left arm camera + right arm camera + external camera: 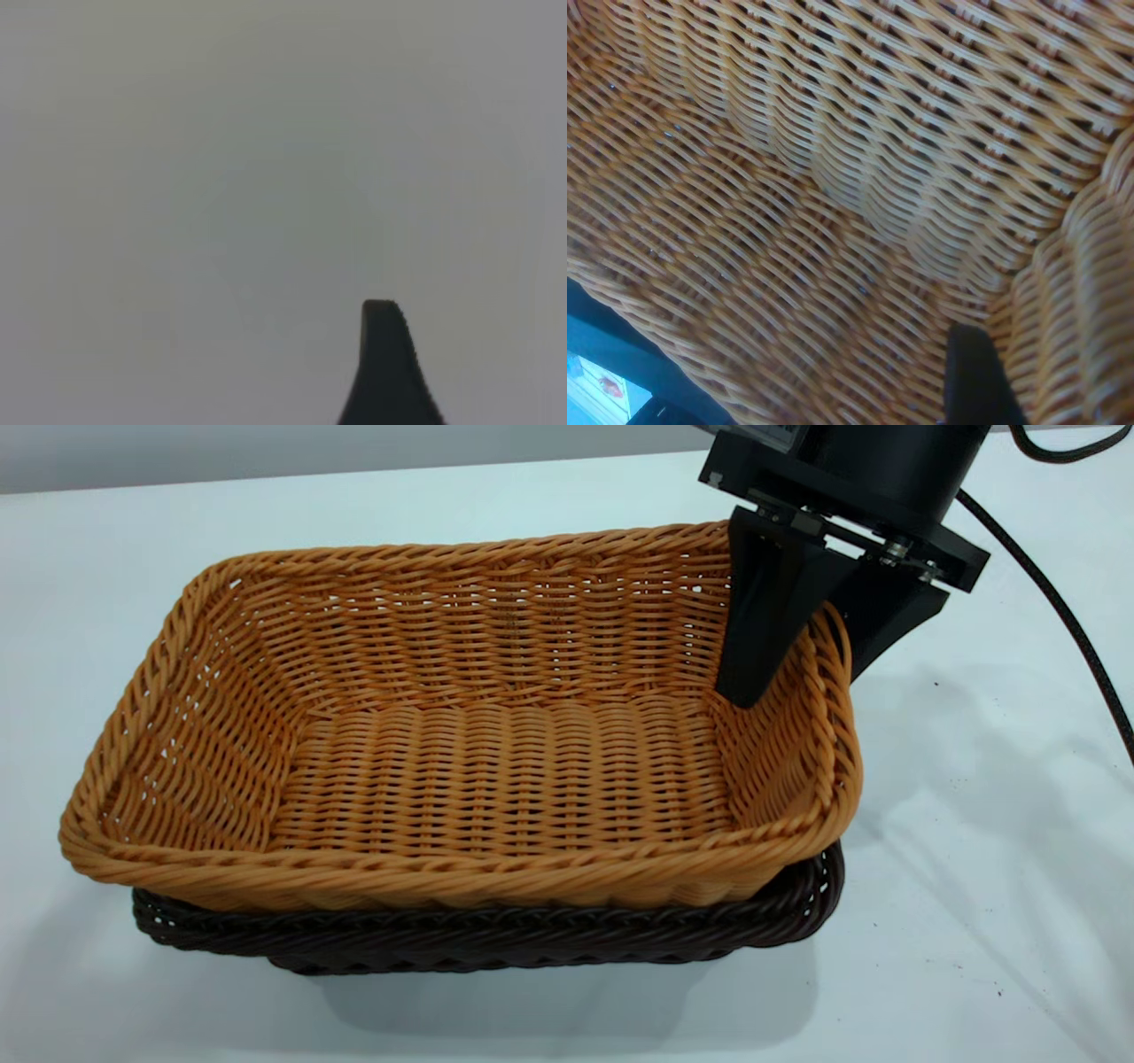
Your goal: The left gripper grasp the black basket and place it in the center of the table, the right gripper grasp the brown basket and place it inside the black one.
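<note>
The right gripper [802,651] has its jaws closed on the right end wall of the brown basket [461,779], one pointed black finger [764,615] inside the wall and the other outside it, the braided rim pinched between them. A flat black bracket above the fingers carries small silver bolts, and a braided black cable [1076,633] trails off to the right. No writing can be read anywhere.

The brown basket is rectangular, orange-tan woven wicker with sloping open-weave sides and a tightly ribbed floor; it holds nothing. It sits nested in the black basket [532,939], whose dark braided rim shows beneath it along the near side and at the right corner. Both stand on the white surface [974,868], flecked with a few small dark specks.

The left wrist view shows only one dark fingertip [385,363] of the left gripper over bare surface; whether those jaws are open or closed cannot be told.
</note>
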